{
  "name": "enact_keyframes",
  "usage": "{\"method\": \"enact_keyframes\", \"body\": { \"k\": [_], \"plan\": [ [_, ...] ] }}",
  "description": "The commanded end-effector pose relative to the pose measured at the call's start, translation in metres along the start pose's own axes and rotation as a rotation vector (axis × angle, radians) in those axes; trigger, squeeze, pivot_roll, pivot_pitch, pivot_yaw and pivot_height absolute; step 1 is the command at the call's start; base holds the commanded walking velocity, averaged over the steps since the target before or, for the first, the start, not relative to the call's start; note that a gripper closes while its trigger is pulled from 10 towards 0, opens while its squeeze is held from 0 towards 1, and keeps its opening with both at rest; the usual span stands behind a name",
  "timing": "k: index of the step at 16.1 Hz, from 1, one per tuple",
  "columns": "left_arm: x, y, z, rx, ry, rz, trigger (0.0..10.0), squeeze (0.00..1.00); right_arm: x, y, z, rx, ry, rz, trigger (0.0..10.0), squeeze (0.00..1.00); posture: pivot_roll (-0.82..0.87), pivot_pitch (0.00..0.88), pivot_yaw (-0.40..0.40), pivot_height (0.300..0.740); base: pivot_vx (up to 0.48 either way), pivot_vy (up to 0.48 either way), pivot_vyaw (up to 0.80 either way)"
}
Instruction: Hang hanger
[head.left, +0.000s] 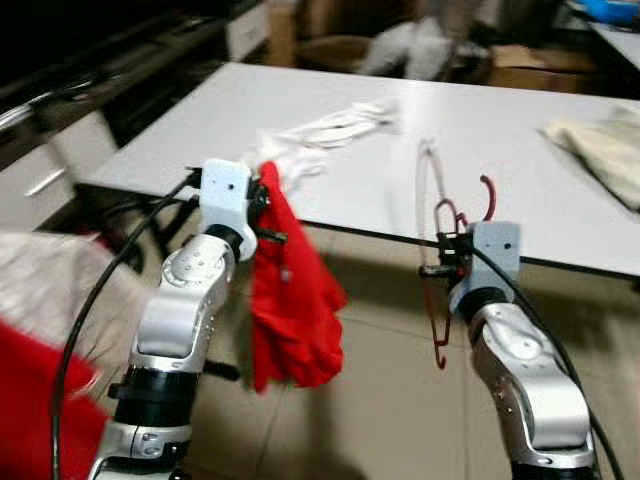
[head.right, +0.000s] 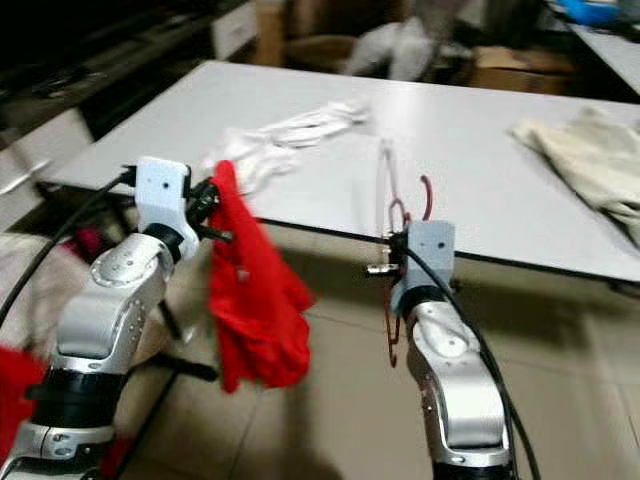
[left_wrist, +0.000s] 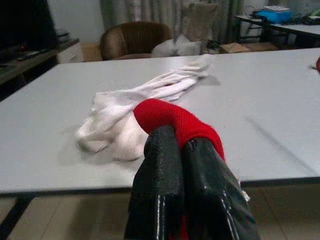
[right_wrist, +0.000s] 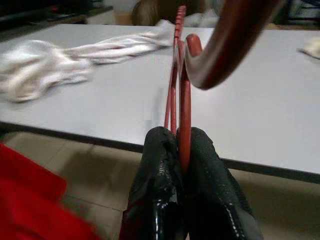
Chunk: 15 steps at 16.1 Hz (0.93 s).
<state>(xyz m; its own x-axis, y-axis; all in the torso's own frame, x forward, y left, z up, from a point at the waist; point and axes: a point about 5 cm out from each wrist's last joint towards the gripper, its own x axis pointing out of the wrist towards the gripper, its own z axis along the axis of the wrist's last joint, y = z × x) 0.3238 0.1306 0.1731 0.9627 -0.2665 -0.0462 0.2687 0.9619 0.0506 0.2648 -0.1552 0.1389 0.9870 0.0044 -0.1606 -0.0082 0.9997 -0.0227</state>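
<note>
- Left eye view: I stood at the near edge of the white table (head.left: 480, 130). My left gripper (head.left: 262, 212) was clamped on the top of a red garment (head.left: 290, 300), which hung down off the table edge toward the floor. My right gripper (head.left: 447, 255) pinched a red hanger (head.left: 440, 290) near its neck, hook (head.left: 487, 196) up, frame sticking out above and below the grip. Garment and hanger were well apart, one per arm, probably so neither snagged the other.
- Same view: a white cloth (head.left: 330, 135) lay bunched on the table behind my left gripper, and a beige cloth (head.left: 600, 145) sat at the table's right side. A pale, blurred hanger-like outline (head.left: 425, 185) stood just left of the red hook; can't tell if it was motion blur.
- Right eye view: same layout, slightly shifted. Red garment (head.right: 250, 300) under the left gripper (head.right: 208, 208), hanger (head.right: 392, 300) at the right gripper (head.right: 395, 252). No rail or rod visible, so my guess is hanging needs a turn or walk first.
- Left wrist view: both fingers (left_wrist: 160, 185) closed tight on a fold of the red garment (left_wrist: 172, 117); white cloth (left_wrist: 125, 117) on the table beyond.
- Right wrist view: fingers (right_wrist: 160, 180) closed on the hanger's thin red wires (right_wrist: 180, 95), with the hook (right_wrist: 225, 45) curving overhead. Grip near the neck should keep the hook free for a rail.
</note>
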Motion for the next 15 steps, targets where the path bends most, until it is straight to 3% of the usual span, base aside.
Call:
{"method": "enact_keyframes", "body": {
  "k": [1,10,13,15],
  "plan": [
    [0.0025,-0.0070,0.0092,0.011,-0.035,-0.031,10.0,0.00,0.0001,-0.0035,0.0032,0.002,-0.012,-0.016,10.0,0.00,-0.02,0.000,0.049,0.740,0.319,0.000,0.00],
    [0.0028,-0.0067,0.0093,0.014,-0.033,-0.038,10.0,0.00,-0.0019,-0.0039,0.0007,0.011,-0.002,-0.028,10.0,0.00,-0.02,0.000,0.053,0.740,0.321,0.000,0.00],
    [0.0029,-0.0074,0.0091,0.012,-0.032,-0.039,10.0,0.00,-0.0017,-0.0044,0.0005,0.014,0.005,-0.025,10.0,0.00,-0.03,0.000,0.051,0.740,0.321,0.000,-0.79],
    [0.0029,-0.0078,0.0086,0.011,-0.032,-0.039,10.0,0.00,-0.0019,-0.0056,0.0017,0.004,-0.006,-0.030,10.0,0.00,-0.03,0.000,0.049,0.740,0.321,0.000,0.00]
  ]
}}
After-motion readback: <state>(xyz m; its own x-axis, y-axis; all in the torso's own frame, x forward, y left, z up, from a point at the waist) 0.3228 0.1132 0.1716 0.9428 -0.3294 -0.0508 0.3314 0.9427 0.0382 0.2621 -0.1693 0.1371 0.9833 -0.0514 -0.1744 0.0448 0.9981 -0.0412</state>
